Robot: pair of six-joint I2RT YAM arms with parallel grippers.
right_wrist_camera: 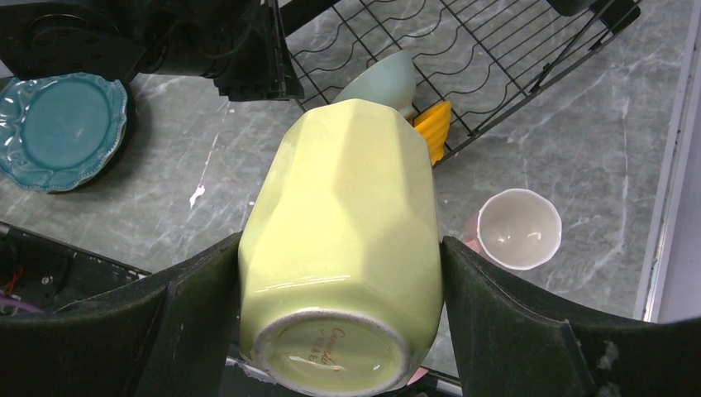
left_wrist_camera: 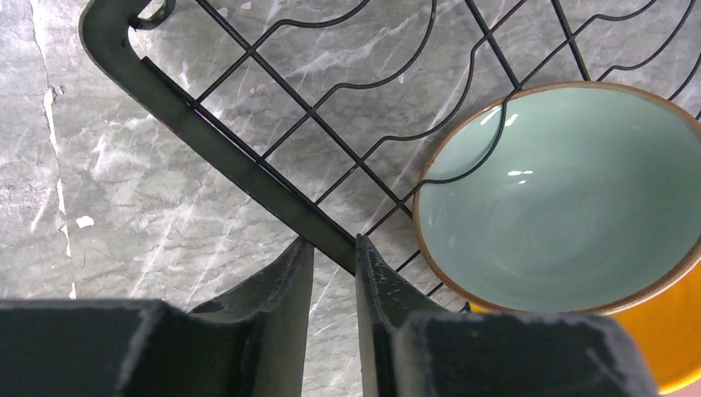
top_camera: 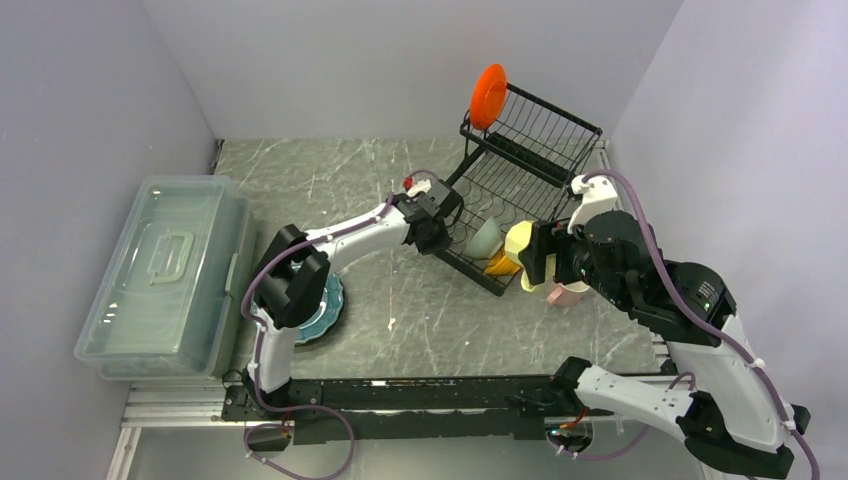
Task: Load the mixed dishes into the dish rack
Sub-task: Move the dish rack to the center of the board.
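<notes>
Glossy pale yellow glaze fills the right wrist view. The faceted pale yellow mug (right_wrist_camera: 343, 215) is held sideways, its unglazed foot ring and a printed stamp toward the lens. The two black fingers of the right gripper (right_wrist_camera: 340, 252) clamp its opposite flanks. Its mouth faces away, unseen. The mug hangs over the grey veined table (right_wrist_camera: 579, 165), just off the near corner of the black wire dish rack (right_wrist_camera: 463, 58). Below it the pink mug (right_wrist_camera: 512, 230) stands upright on the table, pale inside. A scallop-edged teal plate (right_wrist_camera: 62, 128) lies flat well to the left.

Only the left wrist view shows the left gripper (left_wrist_camera: 335, 256) closely. Its fingers stand close together, pinching the flat rim bar of the rack's lower tray. Inside that tray the smooth, brown-rimmed pale green bowl (left_wrist_camera: 570, 198) leans on the wavy wires. The orange-yellow bowl (left_wrist_camera: 674, 331) sits behind it, cut off at the frame's edge.

Only the overhead camera catches the small orange-red plate (top_camera: 488, 95), on edge at the raised basket's far left corner. It also shows the clear plastic lidded bin (top_camera: 165, 270) at the table's left.
</notes>
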